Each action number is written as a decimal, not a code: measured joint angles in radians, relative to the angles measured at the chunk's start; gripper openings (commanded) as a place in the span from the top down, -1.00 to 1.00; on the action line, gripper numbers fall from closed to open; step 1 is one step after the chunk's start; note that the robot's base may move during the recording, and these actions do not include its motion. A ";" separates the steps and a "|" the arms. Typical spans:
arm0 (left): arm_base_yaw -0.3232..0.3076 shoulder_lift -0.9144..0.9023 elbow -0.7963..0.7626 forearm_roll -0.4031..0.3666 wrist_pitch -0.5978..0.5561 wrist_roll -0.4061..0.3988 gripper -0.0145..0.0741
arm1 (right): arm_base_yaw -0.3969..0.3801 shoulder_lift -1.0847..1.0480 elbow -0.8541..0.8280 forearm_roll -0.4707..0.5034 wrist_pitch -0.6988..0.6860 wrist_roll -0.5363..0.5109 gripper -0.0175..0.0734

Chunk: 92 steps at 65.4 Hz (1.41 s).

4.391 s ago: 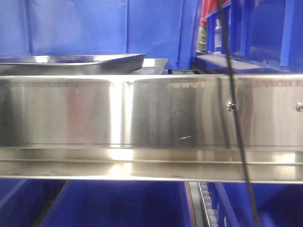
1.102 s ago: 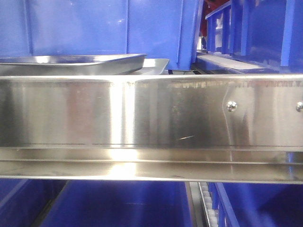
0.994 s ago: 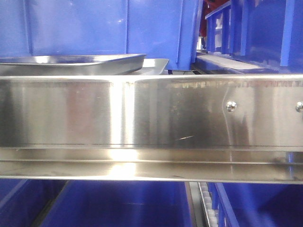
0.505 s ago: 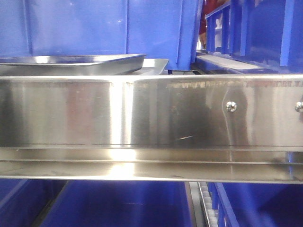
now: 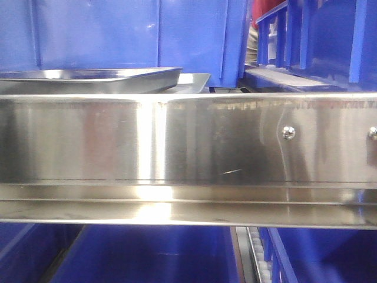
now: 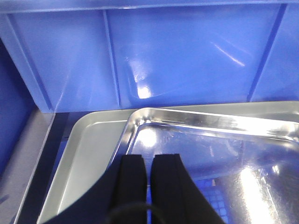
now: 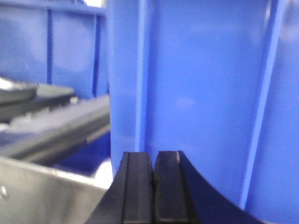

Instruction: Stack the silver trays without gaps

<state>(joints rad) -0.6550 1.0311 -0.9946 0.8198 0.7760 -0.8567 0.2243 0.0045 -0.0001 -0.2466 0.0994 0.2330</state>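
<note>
Upper silver tray (image 6: 201, 154) sits askew in lower silver tray (image 6: 88, 154), corners offset, on shelf behind steel rail (image 5: 188, 141), against blue bin (image 6: 149, 51). Left hand (image 6: 148, 175) above upper tray's near corner, fingers pressed together, empty. Right hand (image 7: 153, 179) closed, empty, facing another blue bin (image 7: 205, 93).

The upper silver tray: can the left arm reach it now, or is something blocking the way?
Probably yes. The left gripper, shut, hovers right over the upper silver tray, with nothing between them.
</note>
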 measured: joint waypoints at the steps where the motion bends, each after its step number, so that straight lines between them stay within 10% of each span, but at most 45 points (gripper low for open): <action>1: 0.000 0.000 0.000 0.000 0.000 0.000 0.62 | 0.000 0.000 0.000 0.018 0.002 -0.030 0.77; 29: 0.000 0.000 0.000 0.000 0.000 0.000 0.62 | 0.000 0.000 0.000 0.292 0.010 -0.286 0.77; 59: 0.000 0.000 0.000 0.000 0.000 0.000 0.62 | -0.013 0.000 0.000 0.302 -0.010 -0.314 0.77; 92: 0.000 0.000 0.000 0.000 0.000 0.000 0.62 | -0.237 0.000 0.000 0.304 -0.062 -0.316 0.77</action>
<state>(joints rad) -0.6550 1.0311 -0.9946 0.8198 0.7760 -0.8567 -0.0126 0.0045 -0.0001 0.0575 0.0374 -0.0829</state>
